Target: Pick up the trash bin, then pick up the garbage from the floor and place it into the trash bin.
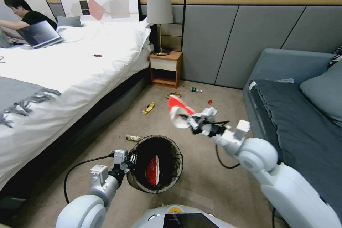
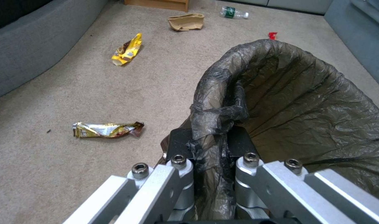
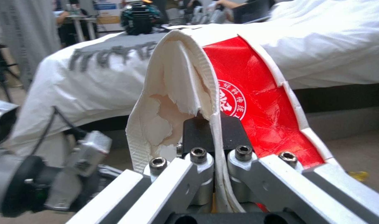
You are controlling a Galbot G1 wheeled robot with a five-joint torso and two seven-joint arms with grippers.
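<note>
One crushed red-and-white cup (image 3: 247, 102) | clamped in right gripper (image 3: 212, 137) fingers

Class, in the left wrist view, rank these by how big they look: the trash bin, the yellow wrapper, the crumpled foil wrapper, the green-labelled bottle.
1. Trash bin, by far the largest, though it is nearest the camera.
2. Crumpled foil wrapper and yellow wrapper: the foil one looks bigger, and the yellow one lies farther off.
3. Green-labelled bottle, smallest, but farthest away.

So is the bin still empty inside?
No: in the head view a red-and-white wrapper already lies inside the trash bin, which the left gripper holds by its rim.
</note>
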